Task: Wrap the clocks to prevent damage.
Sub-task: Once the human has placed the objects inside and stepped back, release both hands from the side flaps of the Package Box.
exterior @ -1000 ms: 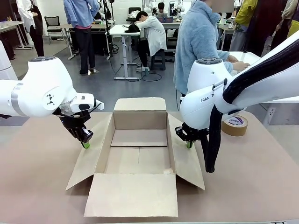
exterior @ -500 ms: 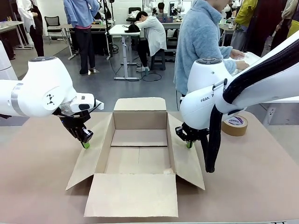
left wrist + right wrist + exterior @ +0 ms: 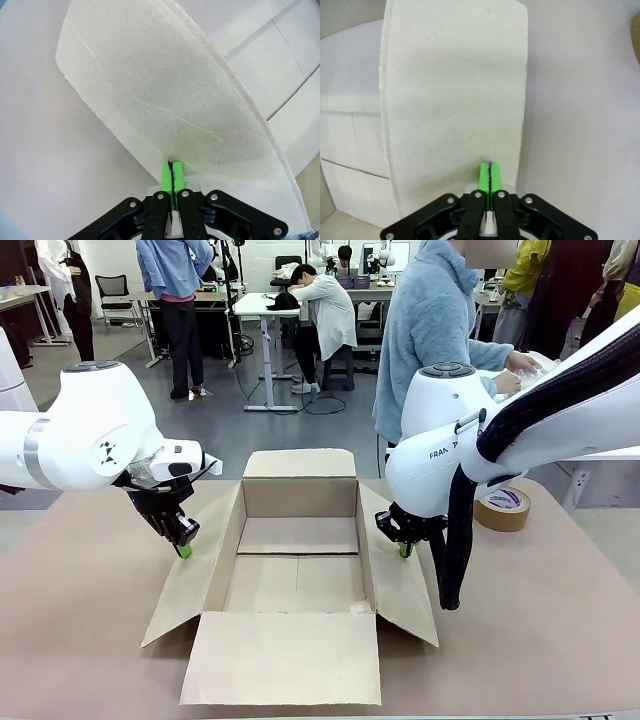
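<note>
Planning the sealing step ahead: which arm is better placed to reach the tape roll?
Probably the right. The tape roll lies on the same side of the carton as the right gripper; the left gripper sits across it. Both jaws are shut.

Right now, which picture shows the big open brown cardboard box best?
The front view. It shows the whole open brown cardboard box, with all four flaps spread and its floor. The left wrist view shows one side flap and a bit of floor; the right wrist view shows the other side flap.
</note>
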